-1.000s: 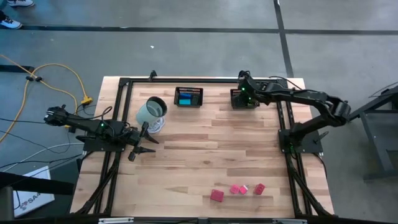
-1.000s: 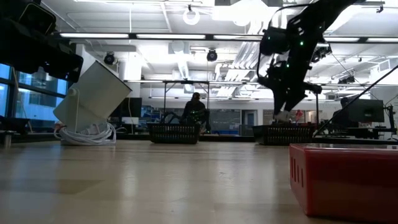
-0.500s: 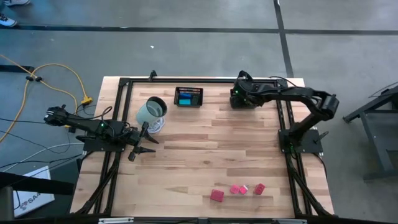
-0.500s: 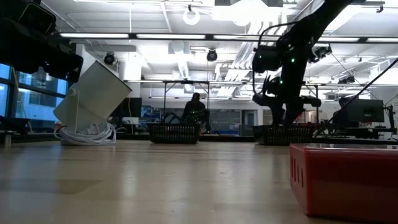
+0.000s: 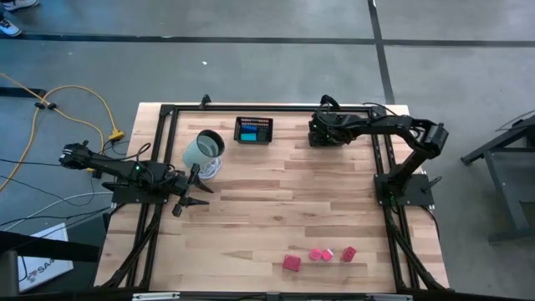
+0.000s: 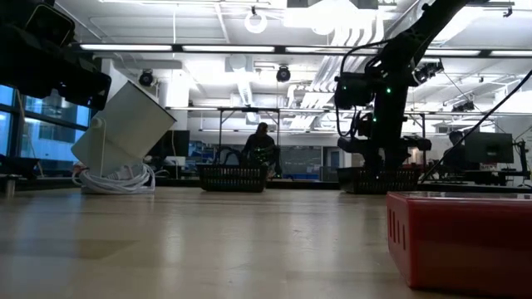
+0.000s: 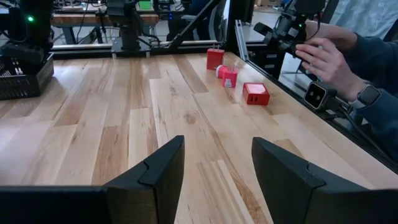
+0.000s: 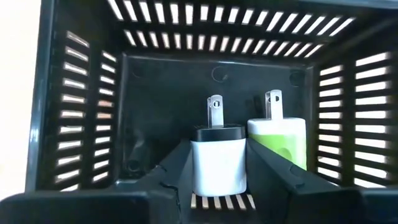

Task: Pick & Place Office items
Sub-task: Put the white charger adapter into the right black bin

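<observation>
Right gripper (image 8: pixel 217 168) sits low inside the right basket (image 5: pixel 328 132), jaws clamped on a white plug (image 8: pixel 217 158) beside a green plug (image 8: pixel 281 140); release pending. Left basket (image 5: pixel 254 130) holds blue items. Four red pieces (image 5: pixel 320 257) remain on counter (image 5: pixel 276 201). Left gripper (image 7: pixel 214 168) idle at counter's left edge, jaws apart, empty.

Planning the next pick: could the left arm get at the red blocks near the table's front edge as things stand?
Probably yes: the left gripper is open, and only bare table lies between it and the red blocks.
</observation>
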